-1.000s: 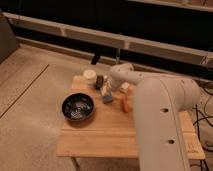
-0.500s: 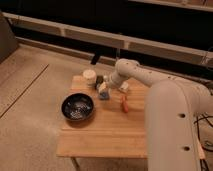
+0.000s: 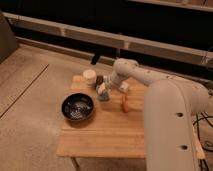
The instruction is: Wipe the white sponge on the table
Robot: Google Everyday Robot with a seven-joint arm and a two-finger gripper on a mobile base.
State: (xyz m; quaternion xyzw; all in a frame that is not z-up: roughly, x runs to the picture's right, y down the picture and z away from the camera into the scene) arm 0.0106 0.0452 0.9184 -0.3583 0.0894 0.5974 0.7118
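The table [image 3: 107,132] has a light wooden plank top and fills the middle of the camera view. My gripper [image 3: 103,93] reaches in from the right and is low over the table's back part, right of the black bowl [image 3: 77,107]. A small white and bluish thing [image 3: 102,95], which looks like the white sponge, is at the gripper's tip, touching or just above the wood. I cannot see if it is held.
A white round cup [image 3: 89,77] stands at the back left corner with a dark thing [image 3: 99,80] beside it. A small white item [image 3: 123,87] and an orange-red item [image 3: 124,103] lie right of the gripper. My large white arm [image 3: 170,120] covers the table's right side.
The arm's bulk has shifted to the right and stretched out further. The gripper's tip has stayed at almost the same spot beside the bowl, drifting slightly toward the table's back.
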